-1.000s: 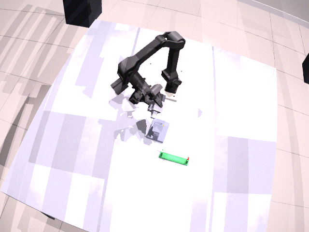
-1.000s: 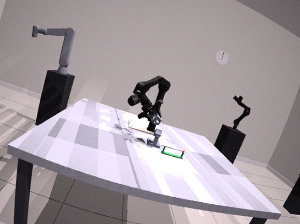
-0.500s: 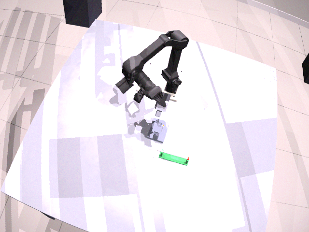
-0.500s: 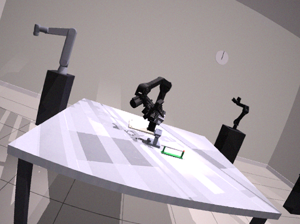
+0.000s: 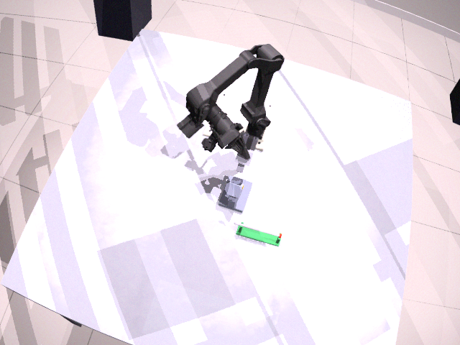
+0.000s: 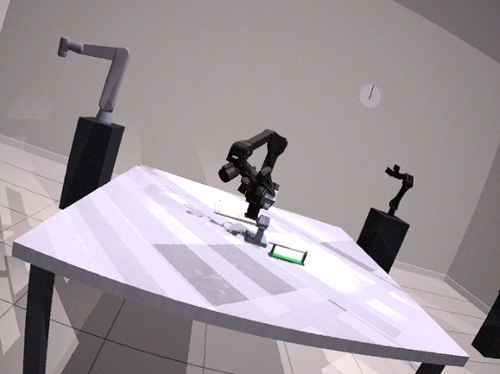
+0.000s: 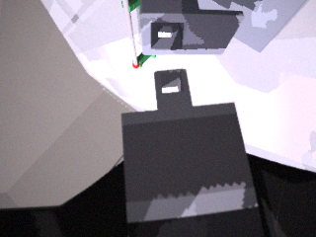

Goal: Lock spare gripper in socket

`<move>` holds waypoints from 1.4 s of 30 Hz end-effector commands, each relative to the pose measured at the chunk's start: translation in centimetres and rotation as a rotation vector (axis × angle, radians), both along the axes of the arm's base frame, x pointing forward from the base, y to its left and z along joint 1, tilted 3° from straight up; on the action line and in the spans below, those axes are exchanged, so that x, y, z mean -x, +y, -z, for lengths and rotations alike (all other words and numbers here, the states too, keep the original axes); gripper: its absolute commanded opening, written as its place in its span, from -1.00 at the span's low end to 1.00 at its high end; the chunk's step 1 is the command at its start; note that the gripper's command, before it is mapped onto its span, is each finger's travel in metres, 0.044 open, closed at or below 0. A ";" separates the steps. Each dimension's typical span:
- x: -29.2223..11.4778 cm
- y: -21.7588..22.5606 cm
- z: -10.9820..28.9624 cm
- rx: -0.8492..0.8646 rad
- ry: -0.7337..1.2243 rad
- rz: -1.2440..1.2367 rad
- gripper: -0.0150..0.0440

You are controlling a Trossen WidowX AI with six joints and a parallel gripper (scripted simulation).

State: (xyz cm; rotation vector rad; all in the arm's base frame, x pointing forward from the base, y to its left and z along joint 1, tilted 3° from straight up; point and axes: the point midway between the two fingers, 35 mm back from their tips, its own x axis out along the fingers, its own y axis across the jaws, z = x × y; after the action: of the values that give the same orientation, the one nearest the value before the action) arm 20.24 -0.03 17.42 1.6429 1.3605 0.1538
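My gripper (image 5: 245,149) (image 6: 266,193) (image 7: 177,157) is shut on the spare gripper (image 5: 251,141) (image 6: 269,200) (image 7: 183,153), a dark grey block. Its narrow spigot (image 5: 241,167) (image 7: 172,101), with a square cross hole, points toward the mount. The mount's socket (image 5: 233,188) (image 6: 263,222) (image 7: 212,35) stands on a grey base (image 5: 245,196) (image 6: 251,240). The wrist view shows a gap between spigot and socket, and an open hole through the socket. The lock pin (image 6: 288,247) (image 7: 130,39), white with a red head, lies across a green cradle (image 5: 259,236) (image 6: 286,258), outside the socket.
The green cradle stands beyond the mount, farther from the arm's base. A pale base plate (image 6: 230,212) lies on the white table (image 5: 315,267) (image 6: 317,297) by the arm's foot. Other arms on dark pedestals (image 6: 92,159) (image 6: 383,236) stand off the table.
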 end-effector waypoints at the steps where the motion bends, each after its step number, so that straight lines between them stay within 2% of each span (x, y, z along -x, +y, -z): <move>1: -0.3 0.1 0.1 -0.029 0.017 0.009 -0.49; 42: -4.2 -0.2 4.1 -0.075 0.056 0.008 -0.49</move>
State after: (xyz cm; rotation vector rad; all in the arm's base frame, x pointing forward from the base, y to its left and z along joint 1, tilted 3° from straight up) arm 24.12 -0.30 13.45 1.7133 1.4072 0.1488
